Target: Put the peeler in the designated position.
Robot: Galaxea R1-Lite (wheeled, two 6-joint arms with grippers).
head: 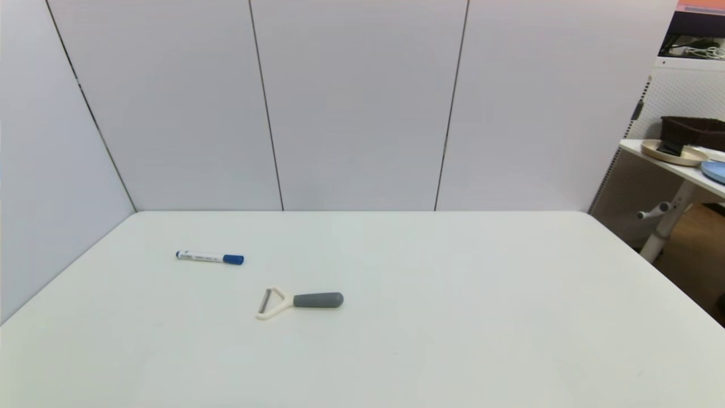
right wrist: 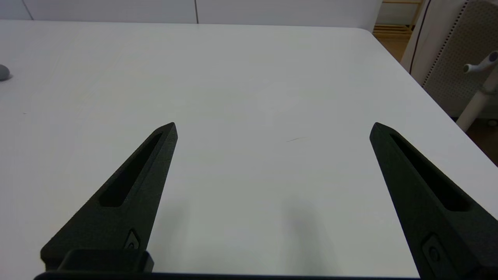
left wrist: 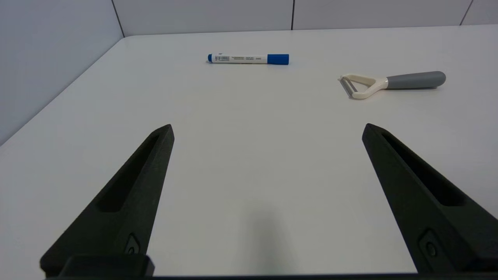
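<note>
Nothing's been picked up yet, so this looks like the very start. The peeler [head: 298, 301] is lying flat on the desk [head: 453, 317], left of the middle and closer to the near edge than the back one, grey handle pointing toward the right edge and the cream forked head toward the left. A marker pen [head: 209, 257] sits behind it, nearer the back left corner, well apart from it. Both arms are parked low off the near edge. The left gripper [left wrist: 267, 130] has its jaws wide apart with nothing between them, same deal with the right gripper [right wrist: 272, 128]. The left one looks closer, so I'd guess it reaches in next and closes across that handle. There's no marked target spot anywhere.
</note>
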